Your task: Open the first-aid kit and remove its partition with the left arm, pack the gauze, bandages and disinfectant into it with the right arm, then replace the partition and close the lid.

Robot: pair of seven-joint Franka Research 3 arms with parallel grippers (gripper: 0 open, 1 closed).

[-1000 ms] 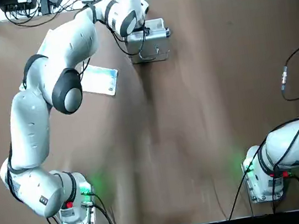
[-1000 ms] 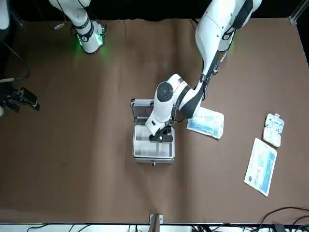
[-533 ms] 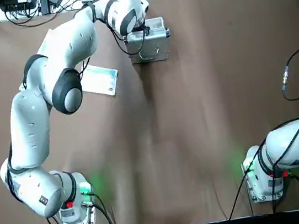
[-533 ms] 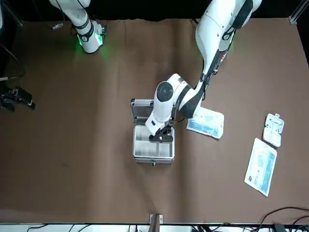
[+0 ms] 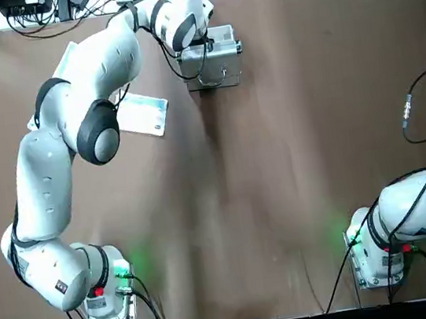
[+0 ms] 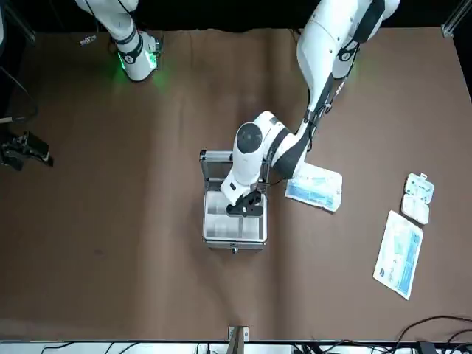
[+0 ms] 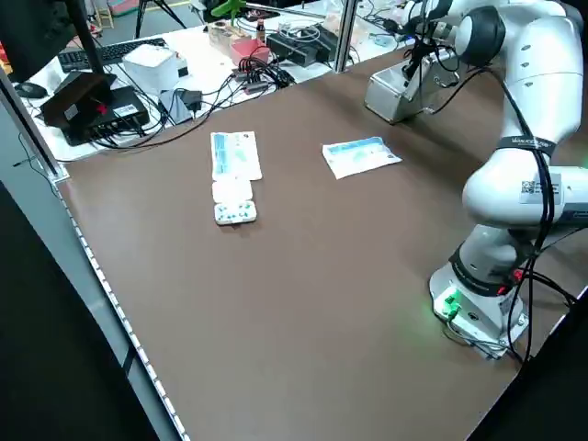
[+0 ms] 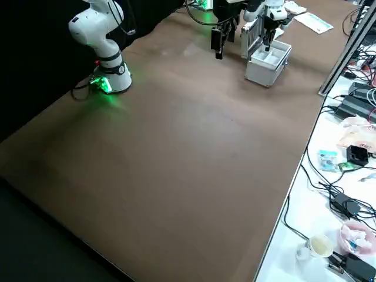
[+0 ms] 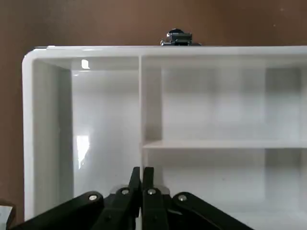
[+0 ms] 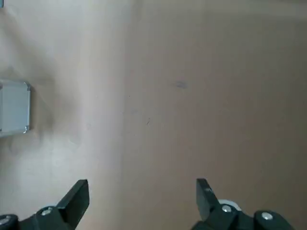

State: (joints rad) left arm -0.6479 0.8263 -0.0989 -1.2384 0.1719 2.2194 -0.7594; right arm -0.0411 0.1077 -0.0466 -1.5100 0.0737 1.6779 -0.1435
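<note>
The right gripper (image 6: 28, 149) hung high over bare brown table (image 6: 133, 258), well apart from everything else. Its black fingers (image 10: 76, 196) were spread wide and held nothing.

The first-aid kit (image 6: 234, 225), a small box of ribbed silver metal with rounded corners, stood open at the far middle of the table. The left gripper (image 6: 243, 209) reached down inside it, and the white forearm above hid much of the kit's opening. The lid (image 6: 220, 165) stood upright just behind the gripper, on the robot's side of it. Directly under and around the fingers lay the partition (image 9: 216, 143), a glossy white insert with thin straight walls that cut it into square-cornered compartments. The black fingertips (image 9: 148, 173) were pressed together in line with one of those thin walls. Whether they pinched that wall could not be told. A small metal latch (image 9: 178, 37) sat on the kit's rim opposite the gripper.

Just beside the left arm's wrist, outside the kit, a flat white packet (image 6: 314, 186) with blue print lay on the mat. Farther out from the gripper lay a small white blister-like pack (image 6: 417, 197), and next to it a long pale narrow box (image 6: 398, 253), flat and lightly printed in blue.
</note>
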